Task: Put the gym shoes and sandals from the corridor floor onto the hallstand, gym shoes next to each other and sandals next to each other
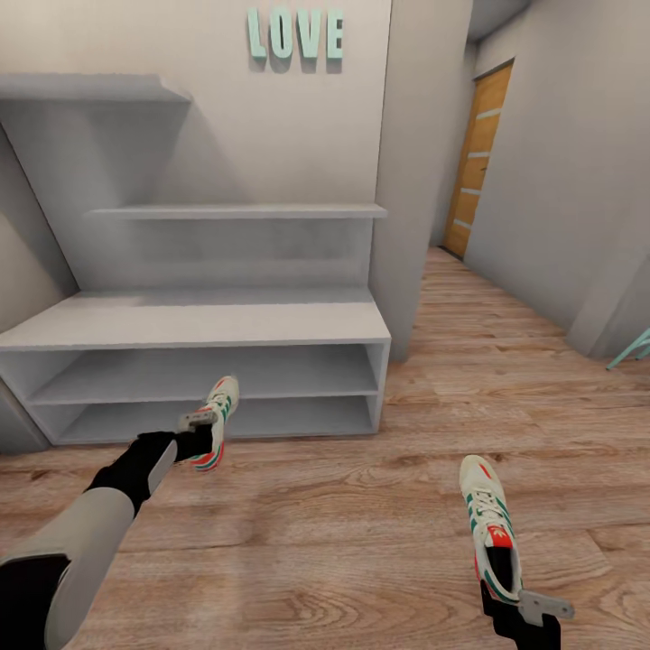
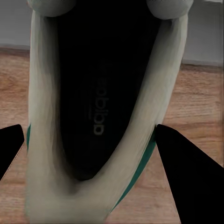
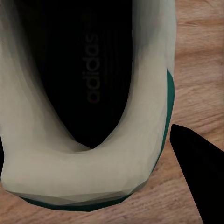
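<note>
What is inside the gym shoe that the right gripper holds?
Inside the right gym shoe a dark insole with faint "adidas" lettering is visible. The toe end is hidden in darkness. A dark finger of the right gripper shows beside the heel.

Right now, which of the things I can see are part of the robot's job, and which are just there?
Part of the job:
left gym shoe in left gripper
right gym shoe at right gripper
hallstand
corridor floor

Just there:
LOVE letters
wooden door

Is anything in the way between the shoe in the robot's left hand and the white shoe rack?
Nothing visible is. The gym shoe at the left gripper hangs just in front of the hallstand, whose open shelves and top look bare, with only corridor floor below.
</note>
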